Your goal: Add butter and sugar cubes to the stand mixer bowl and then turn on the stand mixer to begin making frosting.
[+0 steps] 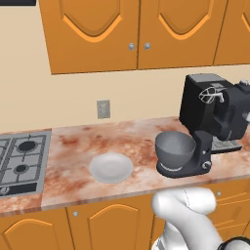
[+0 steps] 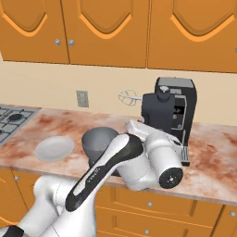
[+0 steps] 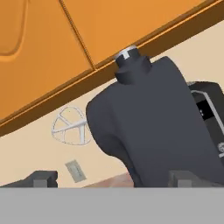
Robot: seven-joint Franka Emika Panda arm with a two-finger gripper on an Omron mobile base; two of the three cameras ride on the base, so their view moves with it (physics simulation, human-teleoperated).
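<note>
Close up, stand mixer (image 3: pixel 162 127) head fills hand view; jaws apart, base cut off; arm hides bowl (image 2: pixel 99 139) partly.

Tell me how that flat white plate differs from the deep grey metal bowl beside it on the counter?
The flat white plate is shallow and pale; the deep grey metal bowl is tall-sided and dark.

The plate lies bare on the marbled counter, nearer the stove; the bowl sits on the base of the dark grey stand mixer, under its raised head.

Both are round, similar in width, and look empty in the left base view.
</note>
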